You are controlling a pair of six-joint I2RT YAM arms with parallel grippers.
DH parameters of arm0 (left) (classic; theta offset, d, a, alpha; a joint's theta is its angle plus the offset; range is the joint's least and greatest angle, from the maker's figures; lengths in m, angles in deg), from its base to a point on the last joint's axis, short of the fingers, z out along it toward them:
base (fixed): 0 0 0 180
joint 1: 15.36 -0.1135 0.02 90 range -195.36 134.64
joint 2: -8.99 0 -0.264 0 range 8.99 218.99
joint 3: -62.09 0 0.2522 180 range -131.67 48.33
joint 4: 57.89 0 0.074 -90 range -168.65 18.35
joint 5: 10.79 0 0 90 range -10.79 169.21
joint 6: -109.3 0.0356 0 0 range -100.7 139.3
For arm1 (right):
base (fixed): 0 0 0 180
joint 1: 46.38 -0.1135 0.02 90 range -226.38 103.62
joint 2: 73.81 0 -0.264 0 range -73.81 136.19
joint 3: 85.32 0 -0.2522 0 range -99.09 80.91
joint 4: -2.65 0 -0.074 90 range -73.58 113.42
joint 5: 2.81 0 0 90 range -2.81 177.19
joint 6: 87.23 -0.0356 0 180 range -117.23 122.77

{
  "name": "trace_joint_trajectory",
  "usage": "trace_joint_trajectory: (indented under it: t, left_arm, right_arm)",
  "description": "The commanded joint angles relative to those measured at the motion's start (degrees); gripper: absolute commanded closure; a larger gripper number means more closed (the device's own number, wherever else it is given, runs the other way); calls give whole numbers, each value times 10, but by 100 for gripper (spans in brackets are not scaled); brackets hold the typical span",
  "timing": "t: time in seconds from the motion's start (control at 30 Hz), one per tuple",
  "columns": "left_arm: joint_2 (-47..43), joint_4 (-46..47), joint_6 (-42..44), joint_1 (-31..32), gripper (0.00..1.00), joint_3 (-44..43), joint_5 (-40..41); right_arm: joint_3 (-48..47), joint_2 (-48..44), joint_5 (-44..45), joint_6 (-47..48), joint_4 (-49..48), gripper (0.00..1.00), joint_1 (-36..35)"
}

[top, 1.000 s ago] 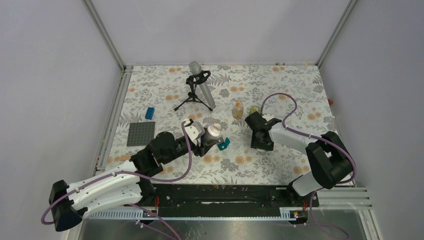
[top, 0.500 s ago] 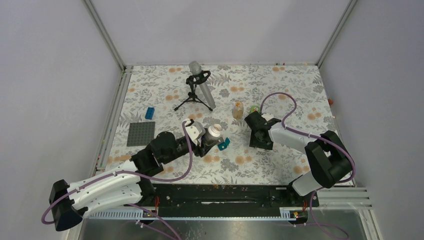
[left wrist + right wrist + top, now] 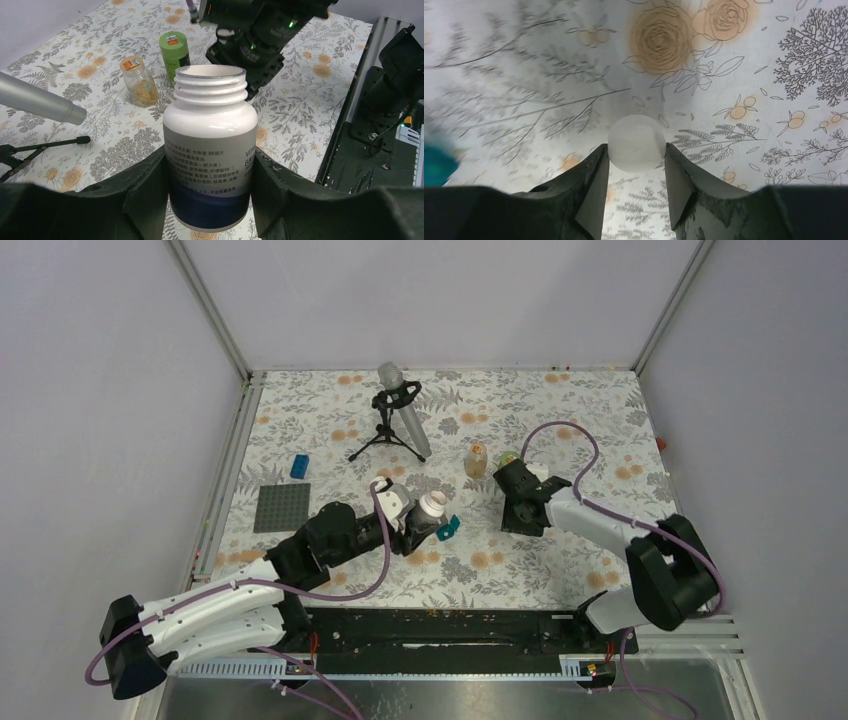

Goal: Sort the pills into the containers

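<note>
My left gripper (image 3: 209,165) is shut on an uncapped white pill bottle (image 3: 210,135) with a blue base, holding it upright. In the top view the bottle (image 3: 432,506) is at the table's middle, in the left gripper (image 3: 420,520). My right gripper (image 3: 636,152) is shut on a white round cap (image 3: 636,143) above the floral cloth; in the top view this gripper (image 3: 521,508) is right of the bottle. A clear jar of orange pills (image 3: 139,82) and a green bottle (image 3: 175,47) stand behind, also in the top view, jar (image 3: 477,460) and green bottle (image 3: 510,459).
A microphone on a small tripod (image 3: 400,415) stands at the back centre. A grey baseplate (image 3: 281,507) and a blue brick (image 3: 299,466) lie at the left. A teal piece (image 3: 449,528) lies just right of the white bottle.
The right arm has swung its elbow out to the right and its wrist has turned a little, and its gripper has just closed on the cap. The left gripper with the bottle has barely shifted.
</note>
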Motion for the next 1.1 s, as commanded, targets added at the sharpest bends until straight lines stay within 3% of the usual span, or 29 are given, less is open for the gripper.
trace_joint_trajectory:
  t: [0.0,0.27,0.5,0.73,1.07]
  left_arm:
    - [4,34,-8,-1,100,-13,-28]
    - [21,31,1,-2,100,-22,-56]
    - [33,-2,21,-2,100,-43,-115]
    - [48,-20,32,-2,100,-63,-133]
    - [50,-30,38,-2,100,-67,-140]
  right_arm:
    - [-36,-96,-72,69,8,70,4]
    - [-115,-227,-333,160,-13,70,4]
    - [-161,-259,-566,164,-70,69,2]
    - [-179,-250,-602,189,-40,68,-10]
    - [-192,-224,-569,233,-2,68,-45]
